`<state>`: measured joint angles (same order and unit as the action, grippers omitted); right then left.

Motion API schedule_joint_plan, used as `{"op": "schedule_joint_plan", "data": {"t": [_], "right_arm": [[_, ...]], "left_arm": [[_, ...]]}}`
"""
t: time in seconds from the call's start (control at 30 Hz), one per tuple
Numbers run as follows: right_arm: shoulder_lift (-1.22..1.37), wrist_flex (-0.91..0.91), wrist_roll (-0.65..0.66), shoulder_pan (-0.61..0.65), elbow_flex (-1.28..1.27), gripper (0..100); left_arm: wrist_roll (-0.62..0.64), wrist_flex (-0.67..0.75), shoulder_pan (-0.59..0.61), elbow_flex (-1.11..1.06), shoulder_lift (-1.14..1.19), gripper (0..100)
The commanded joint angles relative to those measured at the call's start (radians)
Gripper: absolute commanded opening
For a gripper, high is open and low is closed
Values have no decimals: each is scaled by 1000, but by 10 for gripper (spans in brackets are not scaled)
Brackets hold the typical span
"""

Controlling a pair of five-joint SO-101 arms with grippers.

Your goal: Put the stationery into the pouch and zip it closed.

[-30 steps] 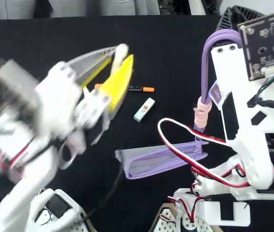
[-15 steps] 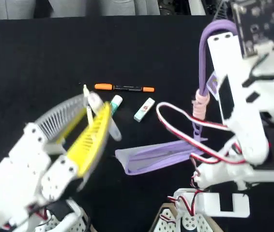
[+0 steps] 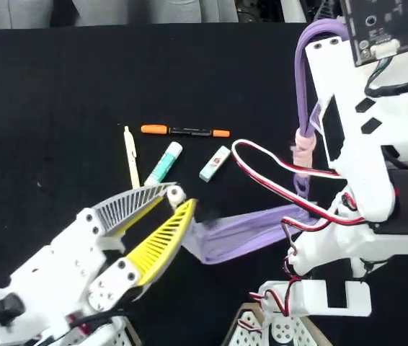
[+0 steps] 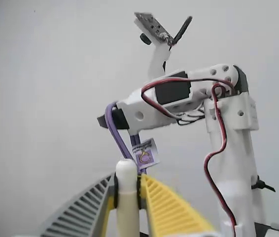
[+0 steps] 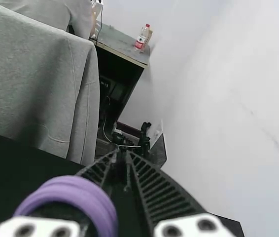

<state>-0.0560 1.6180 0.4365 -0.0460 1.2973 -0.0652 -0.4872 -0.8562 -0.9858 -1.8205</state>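
The left gripper [image 3: 181, 197] pinches a cream stick [image 4: 126, 197] just beside one end of the purple pouch [image 3: 244, 231], which lies on the worktop [image 3: 60, 86]. The right gripper [image 5: 122, 154] points roughly level, its jaws nearly together.

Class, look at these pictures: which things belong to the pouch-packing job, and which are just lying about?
Job in hand: purple pouch; orange marker; cream pen; teal-and-white tube; small white block; cream stick in the left claw.

Lying about: bottle on a desk in the room behind; grey cloth.
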Motion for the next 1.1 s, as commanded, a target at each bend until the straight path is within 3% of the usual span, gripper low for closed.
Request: {"op": "schedule_joint_plan", "data": {"t": [0.0, 0.13, 0.4, 0.6, 0.7, 0.93, 1.07], "right_arm": [[-1, -6, -2, 12, 4, 11], [-1, -8, -2, 12, 4, 11], [-1, -8, 0, 11, 4, 11], [-1, -9, 0, 11, 4, 11], [1, -8, 34, 11, -1, 11], [5, -8, 34, 8, 1, 11], [8, -15, 32, 11, -4, 11]], "left_arm": [[-64, 118, -8, -59, -5, 28], [-164, 199, -10, -110, -5, 28], [-221, 292, 1, -67, 5, 29], [-414, 295, -10, -116, 5, 29], [-374, 295, -28, -107, 5, 29], [-265, 292, -248, -54, 5, 28], [-172, 284, -266, -59, 2, 28]]}}
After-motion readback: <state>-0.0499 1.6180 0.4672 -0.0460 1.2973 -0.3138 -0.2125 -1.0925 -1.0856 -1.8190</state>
